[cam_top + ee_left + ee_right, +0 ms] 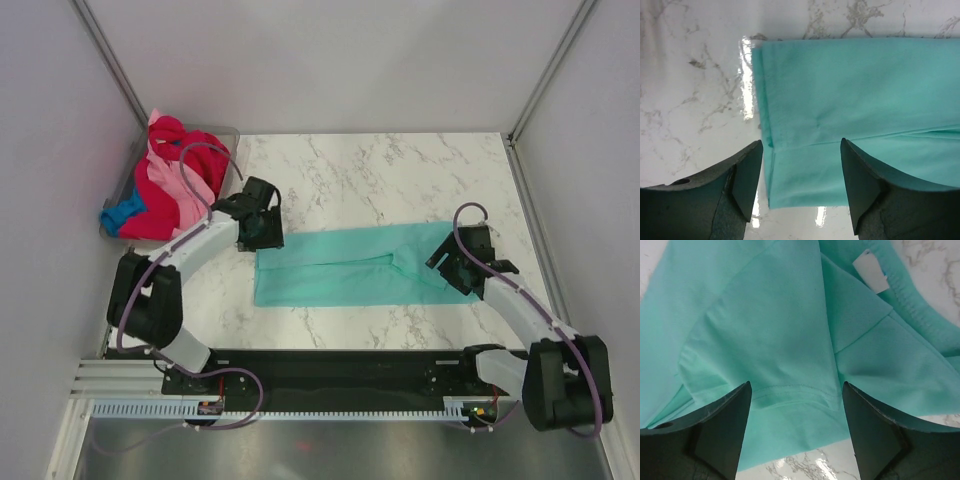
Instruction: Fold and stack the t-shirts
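A plain teal-turquoise cloth t-shirt lies between the black jaws of the left gripper and the right gripper. Its small neck label is white. The glossy tabletop is white marble, veined grey.

table: white marble | tub: grey plastic, far-left corner | walls: pale grey

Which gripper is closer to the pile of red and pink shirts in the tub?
Left. The left gripper is at the teal shirt's left end, just right of the pile; the right gripper is over that shirt's right end, across the table.
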You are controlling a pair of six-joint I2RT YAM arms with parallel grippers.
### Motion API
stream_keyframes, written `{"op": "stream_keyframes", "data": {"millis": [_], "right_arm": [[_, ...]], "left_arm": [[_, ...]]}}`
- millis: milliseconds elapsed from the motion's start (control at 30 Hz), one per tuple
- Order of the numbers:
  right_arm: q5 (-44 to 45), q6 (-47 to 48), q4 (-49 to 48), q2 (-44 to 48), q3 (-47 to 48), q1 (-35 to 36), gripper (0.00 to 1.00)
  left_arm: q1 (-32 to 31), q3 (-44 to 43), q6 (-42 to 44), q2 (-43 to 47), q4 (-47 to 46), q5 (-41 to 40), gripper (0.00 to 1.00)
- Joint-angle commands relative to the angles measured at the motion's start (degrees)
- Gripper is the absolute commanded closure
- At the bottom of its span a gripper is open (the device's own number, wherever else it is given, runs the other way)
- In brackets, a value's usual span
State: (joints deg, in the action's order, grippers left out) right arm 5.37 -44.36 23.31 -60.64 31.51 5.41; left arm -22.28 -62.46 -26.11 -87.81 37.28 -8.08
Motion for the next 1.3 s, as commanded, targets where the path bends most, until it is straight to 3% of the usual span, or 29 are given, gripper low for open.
{"op": "stream_keyframes", "data": {"millis": [0,167,367,500,600,700,833,967,1167,1267], "right_arm": [[-3.7,-1.5,-8.3,-7.6,-0.6,0.1,0.19],[-3.9,-0.4,-10.8,-22.7,4.0,0.0,0.18],[-2.8,1.1,-10.7,-41.1,21.3,0.1,0.18],[-6.7,2.3,-5.7,-60.1,44.9,0.2,0.21],[-9.2,2.6,-3.8,-68.5,60.2,1.5,0.23],[-14.1,3.4,-3.4,-78.6,74.9,4.1,0.24],[-19.0,2.5,-3.3,-91.9,90.2,7.2,0.24],[-21.5,0.8,-5.2,-97.6,98.6,8.3,0.23],[-23.2,3.1,-8.4,-95.2,96.2,9.1,0.22],[-25.1,6.1,-8.0,-91.2,95.5,9.1,0.18]], "left_arm": [[-2.7,-3.2,-2.4,-6.5,-1.6,-2.4,0.3],[-3.0,-5.3,-2.8,-17.0,-1.8,-2.4,0.34],[-4.1,-2.6,-3.8,-17.8,-1.7,0.0,0.36],[-7.2,2.5,-5.7,-13.7,-2.1,5.4,0.37],[-10.1,6.3,-8.9,-11.0,-3.3,7.7,0.37],[-17.8,12.4,-14.4,-7.7,-9.0,16.7,0.36],[-24.7,15.9,-21.1,-7.3,-15.2,20.9,0.35],[-27.6,15.4,-22.9,-6.6,-16.0,20.5,0.34],[-27.8,11.5,-20.8,-6.1,-12.4,19.2,0.34],[-28.3,7.9,-20.3,-1.8,-7.8,17.0,0.32]]}}
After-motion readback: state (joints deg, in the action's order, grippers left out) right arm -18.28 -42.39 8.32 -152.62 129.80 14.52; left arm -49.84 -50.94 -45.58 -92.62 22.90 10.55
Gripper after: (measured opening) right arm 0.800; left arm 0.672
